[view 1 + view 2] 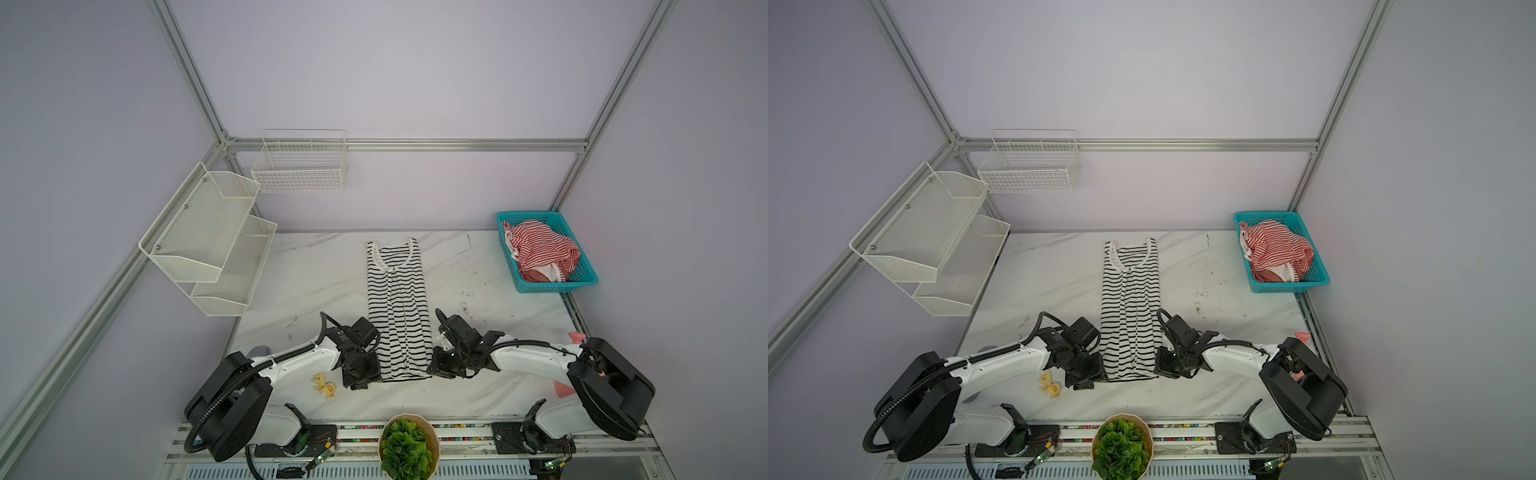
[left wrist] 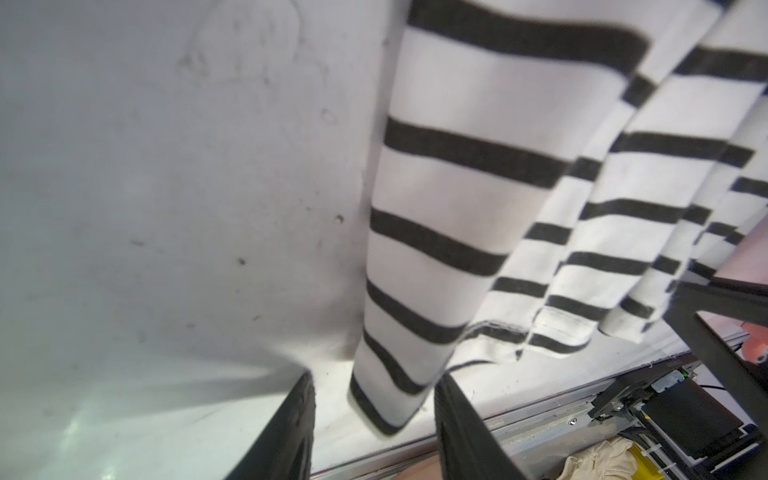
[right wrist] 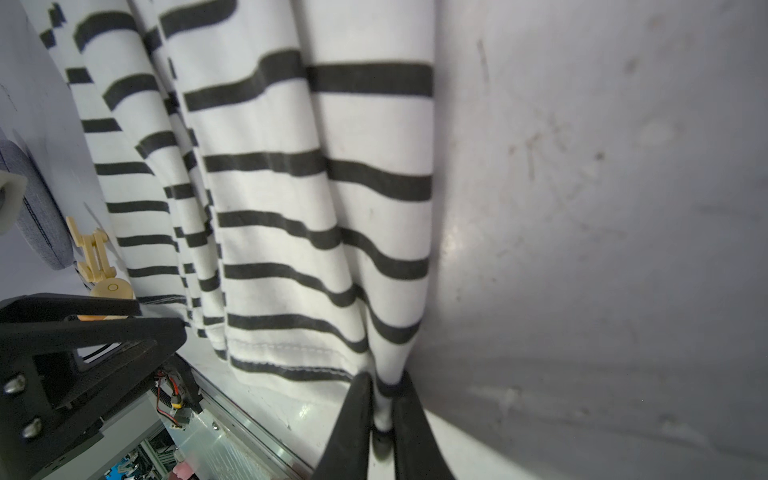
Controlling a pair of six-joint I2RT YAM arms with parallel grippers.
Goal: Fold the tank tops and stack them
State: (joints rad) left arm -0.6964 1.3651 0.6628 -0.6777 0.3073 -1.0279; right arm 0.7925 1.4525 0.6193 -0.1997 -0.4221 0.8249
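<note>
1. Item in hand: the black-and-white tank top lies flat on the counter. Its long sides are turned in, so it forms a narrow strip. The hem spans the gap between the two claws, and the neck end lies well beyond them.

2. Right claw: the jaws are drawn together and clamped on the hem corner on its side. In the right wrist view the cloth is pinched and puckered there.

3. Left claw: the jaws stand apart and straddle the opposite hem corner. The cloth sits between them with counter showing on one side, so it is not gripped.

4. Reason for the arrangement, as judged: a claw at each hem corner lets the strip be lifted level and carried over toward the neck. With only one corner held, the fold would skew, so the left claw needs to close first.

5. Second item: the red-and-white tank top lies bunched in a teal basket. The basket is well beyond the right claw and off to its outer side. No claw is near it.

6. Progress, as judged: the lengthwise folds of the first top are done and the crosswise fold is outstanding. The second top is unfolded, and no stack exists.

7. Hazards: loose inner layers show at the hem between the claws, and a shallow bite may catch only some of them. A small yellow object lies just outside the left claw, clear of the cloth.
</note>
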